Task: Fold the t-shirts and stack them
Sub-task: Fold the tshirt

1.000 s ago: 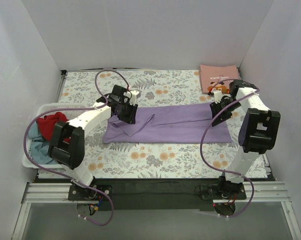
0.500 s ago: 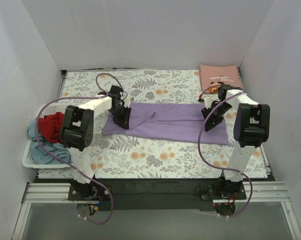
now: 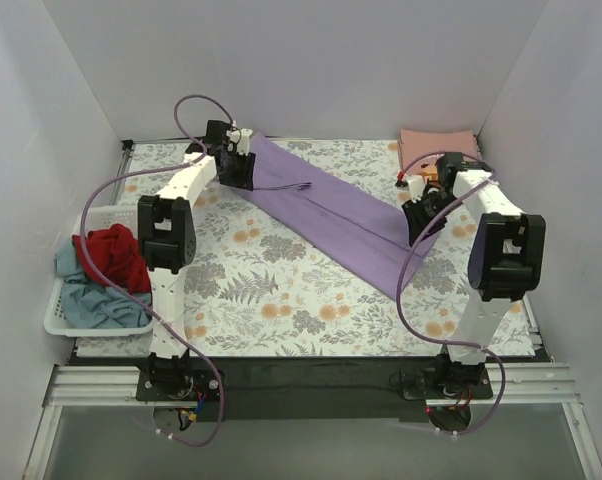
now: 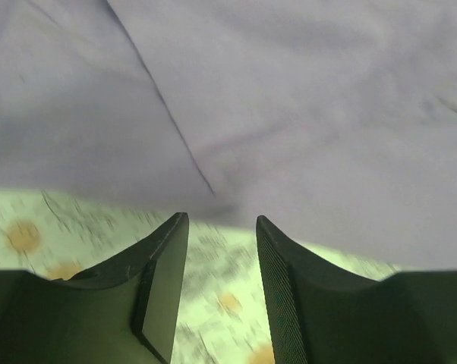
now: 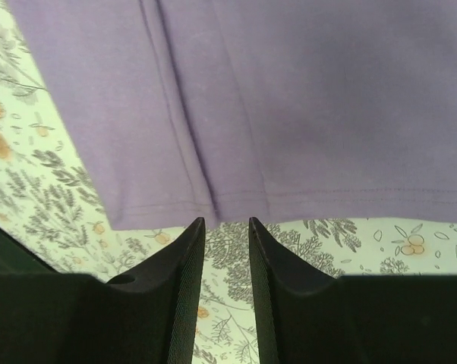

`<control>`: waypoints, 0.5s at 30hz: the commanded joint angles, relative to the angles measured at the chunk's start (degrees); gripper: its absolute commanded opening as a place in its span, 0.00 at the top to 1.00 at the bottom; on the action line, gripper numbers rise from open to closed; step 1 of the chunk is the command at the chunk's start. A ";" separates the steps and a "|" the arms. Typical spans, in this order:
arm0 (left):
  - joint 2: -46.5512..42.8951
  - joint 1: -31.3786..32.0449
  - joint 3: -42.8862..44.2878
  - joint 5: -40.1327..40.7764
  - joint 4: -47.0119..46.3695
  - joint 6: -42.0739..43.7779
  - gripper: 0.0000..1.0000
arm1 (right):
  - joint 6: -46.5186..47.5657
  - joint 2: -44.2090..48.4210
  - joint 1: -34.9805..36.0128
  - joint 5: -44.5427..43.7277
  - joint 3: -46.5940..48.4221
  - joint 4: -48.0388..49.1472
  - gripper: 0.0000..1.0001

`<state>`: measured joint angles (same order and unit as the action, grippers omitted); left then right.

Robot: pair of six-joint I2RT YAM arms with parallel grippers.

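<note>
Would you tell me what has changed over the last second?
The left gripper swung to the far-left corner, taking that end of the purple t-shirt with it, so the shirt now lies diagonally instead of across. The right gripper shifted slightly at the other end. The pink t-shirt and the basket stayed put.

Bright, even light; lavender t-shirt [image 4: 304, 114] blurs in left wrist view.

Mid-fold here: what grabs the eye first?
The lavender t-shirt stretches diagonally across the floral cloth, far left to mid right, its ends at the left pincer and right pincer. A white basket at the left edge holds a red tee and a grey-blue tee; a pink tee lies far right.
</note>
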<state>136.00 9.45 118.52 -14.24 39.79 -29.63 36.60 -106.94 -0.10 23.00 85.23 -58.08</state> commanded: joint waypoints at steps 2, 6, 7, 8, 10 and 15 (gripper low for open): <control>-14.27 0.74 -10.29 -4.22 -3.67 -4.73 0.60 | -0.65 -4.24 3.78 -5.42 -3.05 4.37 0.65; -19.80 0.74 -17.68 -5.09 -4.19 -6.58 0.60 | -1.00 -6.18 6.42 -11.30 -7.52 8.51 0.66; -20.86 0.83 -19.10 -5.18 -4.37 -6.76 0.60 | -0.92 -6.44 6.95 -12.10 -8.14 8.86 0.67; -22.70 0.83 -20.16 -5.10 -4.54 -7.11 0.60 | -0.65 -6.44 7.91 -12.63 -8.85 8.87 0.68; -24.11 0.74 -22.44 -4.92 -4.20 -7.46 0.60 | -0.04 -5.92 9.49 -14.30 -11.82 8.69 0.73; -27.54 0.74 -25.79 -3.87 -1.83 -8.69 0.60 | 0.75 0.40 22.13 -13.35 -23.16 7.99 0.78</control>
<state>113.08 10.28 94.24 -18.35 36.73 -36.91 36.64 -106.56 14.22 7.44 69.87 -47.22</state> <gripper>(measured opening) 0.403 0.225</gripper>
